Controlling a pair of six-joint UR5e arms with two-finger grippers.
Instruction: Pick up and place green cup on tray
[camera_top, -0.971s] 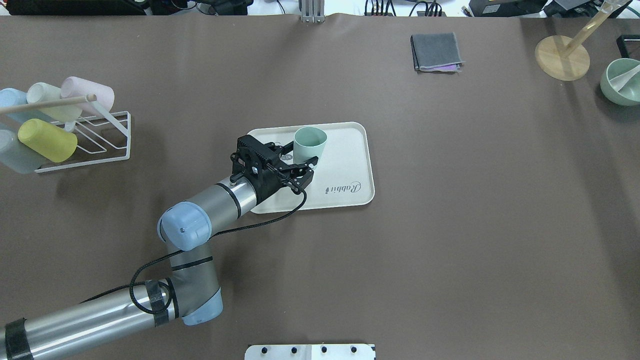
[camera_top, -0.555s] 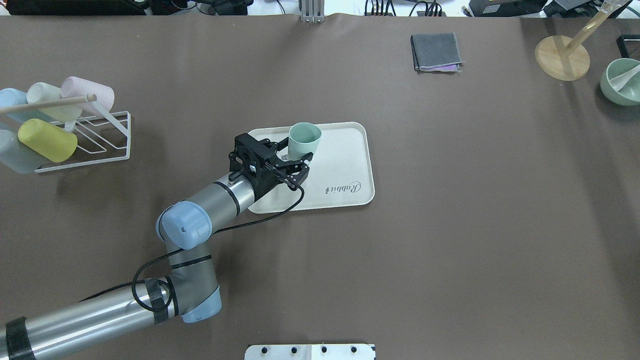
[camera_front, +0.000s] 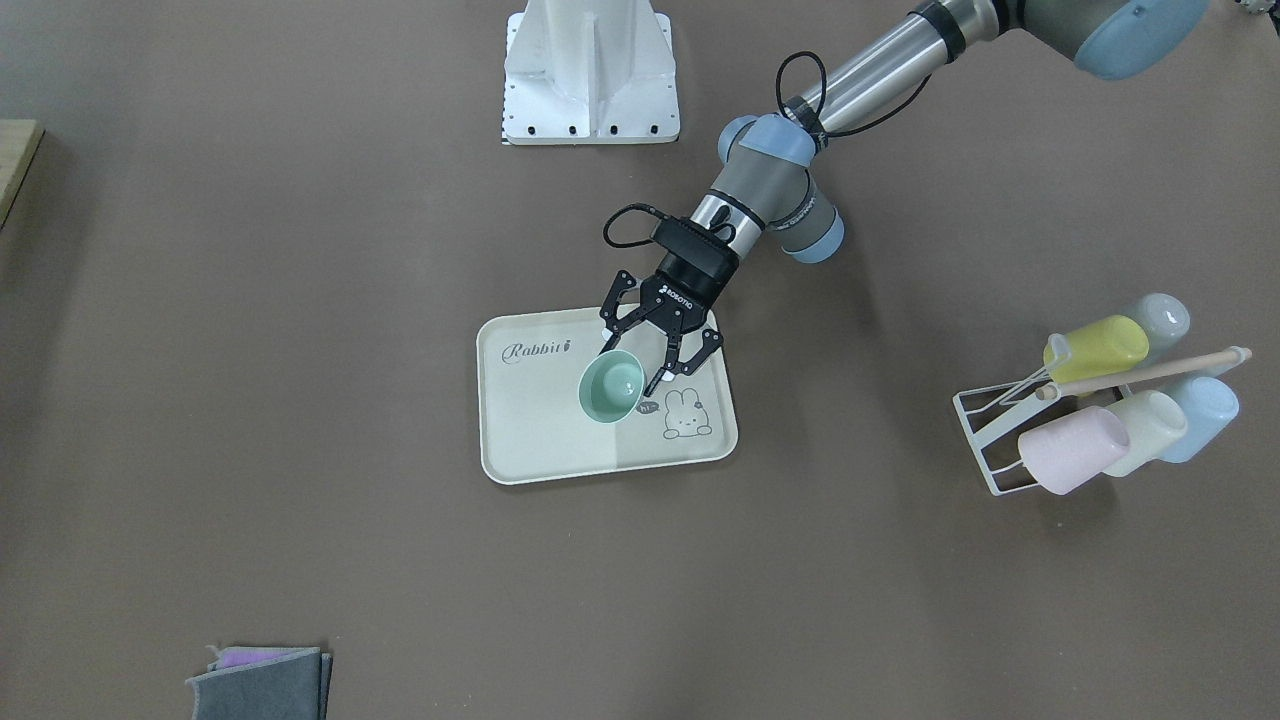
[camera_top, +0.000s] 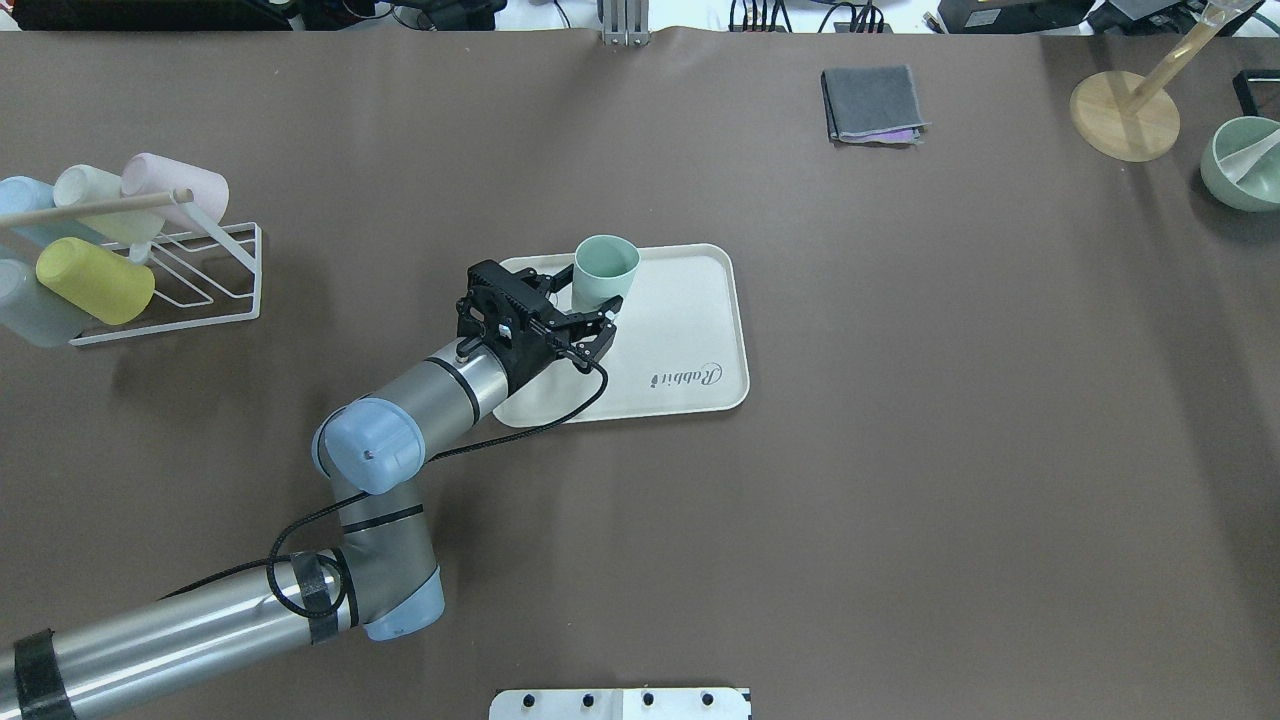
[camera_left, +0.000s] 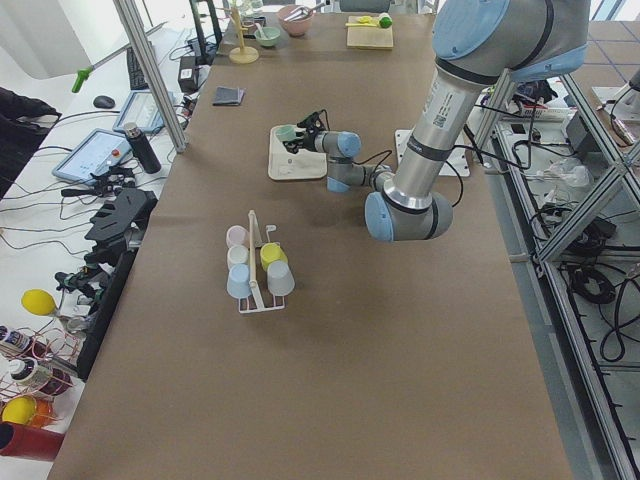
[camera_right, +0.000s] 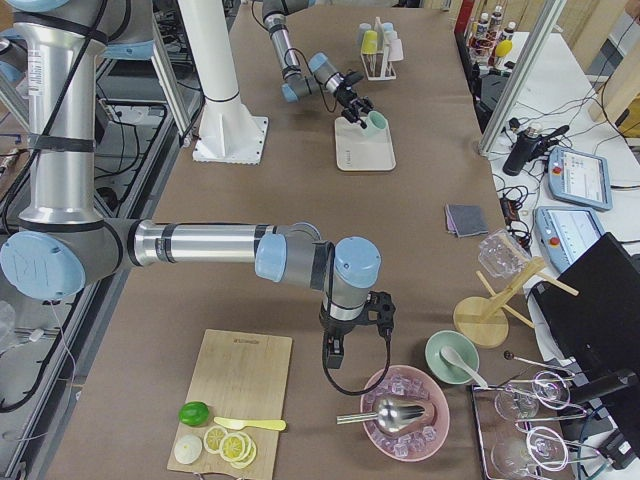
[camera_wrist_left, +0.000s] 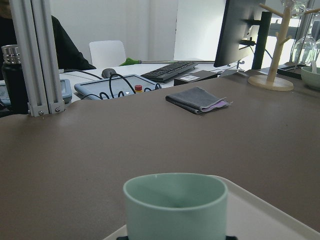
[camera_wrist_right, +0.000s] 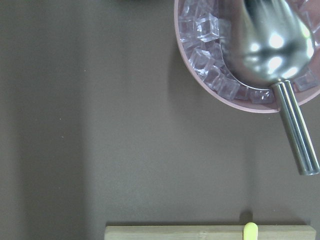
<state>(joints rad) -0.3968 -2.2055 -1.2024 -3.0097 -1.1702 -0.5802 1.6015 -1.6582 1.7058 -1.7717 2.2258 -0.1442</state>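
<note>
The mint green cup (camera_top: 604, 272) is tilted over the far left part of the cream "Rabbit" tray (camera_top: 690, 310). My left gripper (camera_top: 585, 312) comes in from the left, its fingers on either side of the cup's lower half, shut on it. The front-facing view shows the cup (camera_front: 612, 388) at the fingertips (camera_front: 604, 348), above the tray (camera_front: 540, 430). The left wrist view shows the cup (camera_wrist_left: 175, 205) close at bottom centre. I cannot tell whether its base touches the tray. My right gripper (camera_right: 376, 316) hangs far off near a pink bowl of ice; it is open.
A white wire rack (camera_top: 200, 270) with several pastel cups stands at the left. A folded grey cloth (camera_top: 872, 103), a wooden stand (camera_top: 1125, 115) and a green bowl (camera_top: 1245, 165) are at the far right. The ice bowl with a metal scoop (camera_wrist_right: 250, 50) is under the right wrist.
My left gripper has moved left and slightly away from the robot, and the green cup has moved with it toward the tray's far left corner. The cup's tilt has lessened.
</note>
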